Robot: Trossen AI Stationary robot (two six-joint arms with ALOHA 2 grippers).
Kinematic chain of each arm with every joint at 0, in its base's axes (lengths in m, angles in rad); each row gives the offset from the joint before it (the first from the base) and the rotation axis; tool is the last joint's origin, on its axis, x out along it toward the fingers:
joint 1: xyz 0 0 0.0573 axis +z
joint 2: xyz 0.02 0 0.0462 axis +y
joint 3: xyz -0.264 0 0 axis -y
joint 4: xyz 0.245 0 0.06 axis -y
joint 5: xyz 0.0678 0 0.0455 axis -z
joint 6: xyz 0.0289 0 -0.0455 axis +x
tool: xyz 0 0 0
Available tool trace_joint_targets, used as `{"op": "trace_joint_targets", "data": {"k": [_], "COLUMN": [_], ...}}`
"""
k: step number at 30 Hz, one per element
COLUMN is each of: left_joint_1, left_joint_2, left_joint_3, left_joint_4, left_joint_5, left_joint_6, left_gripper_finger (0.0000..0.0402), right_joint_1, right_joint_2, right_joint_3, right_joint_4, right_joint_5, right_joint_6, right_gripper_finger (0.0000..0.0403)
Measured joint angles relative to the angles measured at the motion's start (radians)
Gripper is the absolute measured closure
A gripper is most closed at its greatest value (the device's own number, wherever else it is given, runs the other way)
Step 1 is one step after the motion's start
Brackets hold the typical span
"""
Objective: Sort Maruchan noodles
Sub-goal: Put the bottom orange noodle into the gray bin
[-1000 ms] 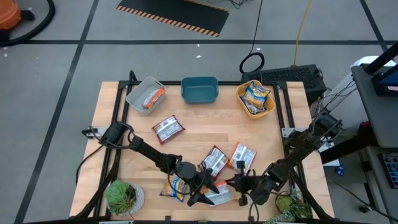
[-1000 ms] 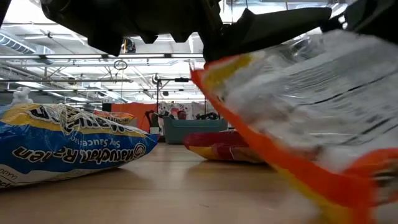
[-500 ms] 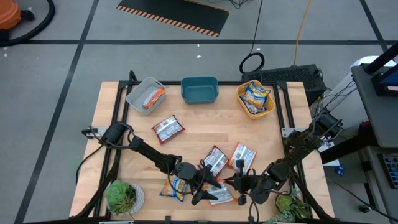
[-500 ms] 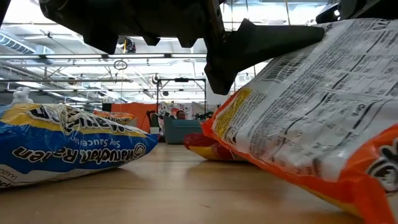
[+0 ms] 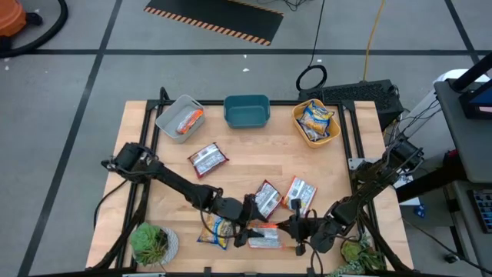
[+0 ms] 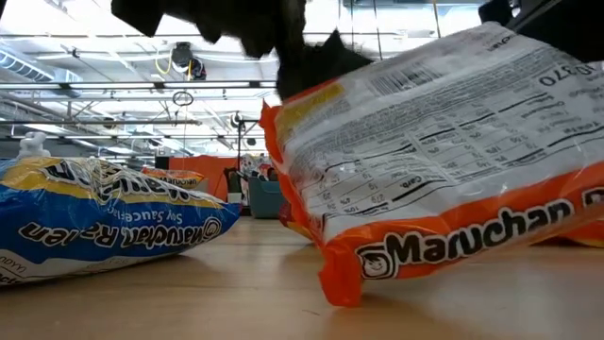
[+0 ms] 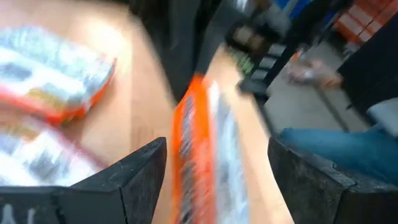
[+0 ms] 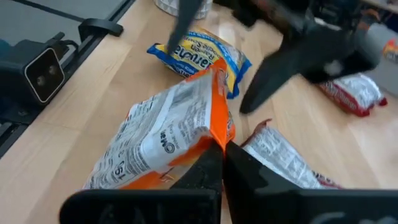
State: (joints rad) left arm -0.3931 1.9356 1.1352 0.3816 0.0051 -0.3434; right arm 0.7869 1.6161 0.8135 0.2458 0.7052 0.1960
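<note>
Near the front edge of the table [image 5: 231, 173]: the orange noodle packet [image 5: 265, 237], which half a second ago hangs tilted under the left tool [image 5: 246, 225], now hangs in the air from the right tool, its brand name facing the low camera. We see the left tool drawn back a little from it, its fingers spread wide and holding nothing, with the packet just ahead of the gap. The right tool [image 5: 294, 227] has its two fingers closed tight on the packet's near edge, so the grip appears to have stayed with this arm.

For the sorting, we judge this packet to be in transit and not yet placed. Another orange packet [image 5: 188, 121] already lies in the grey tub [image 5: 171, 110] at the far left of the table, well apart from here, which suggests where this one belongs. Yellow-and-blue packets fill the yellow tub [image 5: 332, 135]. Still loose on the table are a yellow-and-blue packet [image 5: 215, 229] just beside the left tool and three silver-and-red ones [image 5: 267, 198] farther in, so most of the work remains.
</note>
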Motion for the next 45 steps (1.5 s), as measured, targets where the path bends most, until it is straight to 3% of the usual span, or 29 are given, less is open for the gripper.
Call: {"op": "trace_joint_targets", "data": {"k": [9,23,27,34,36,39,45], "left_joint_1": [0.001,0.051,0.061,0.080,0.085,0.086,0.085], "left_joint_2": [-0.006,-0.005,-0.005,-0.005,-0.005,-0.005,-0.005], "left_joint_3": [0.000,0.000,0.000,-0.001,-0.001,-0.001,-0.001], "left_joint_4": [-0.052,-0.088,-0.088,-0.082,-0.082,-0.086,-0.092], "left_joint_5": [0.125,0.125,0.064,-0.074,-0.093,-0.128,-0.162], "left_joint_6": [-0.022,-0.118,-0.115,-0.149,-0.149,-0.137,-0.128], "left_gripper_finger": [0.0117,0.0117,0.0117,0.0117,0.0118,0.0140,0.0249], "right_joint_1": [-0.028,-0.113,-0.130,-0.118,-0.117,-0.118,-0.118], "right_joint_2": [0.000,-0.001,-0.024,-0.076,-0.076,-0.076,-0.076], "right_joint_3": [0.000,0.000,0.000,0.000,0.000,0.000,0.000], "right_joint_4": [0.042,0.102,0.102,0.083,0.077,0.055,0.030], "right_joint_5": [-0.008,-0.029,-0.017,0.176,0.189,0.189,0.250], "right_joint_6": [-0.161,-0.312,-0.314,-0.313,-0.313,-0.313,-0.264], "right_gripper_finger": [0.0403,0.0403,0.0403,0.0403,0.0403,0.0403,0.0403]}}
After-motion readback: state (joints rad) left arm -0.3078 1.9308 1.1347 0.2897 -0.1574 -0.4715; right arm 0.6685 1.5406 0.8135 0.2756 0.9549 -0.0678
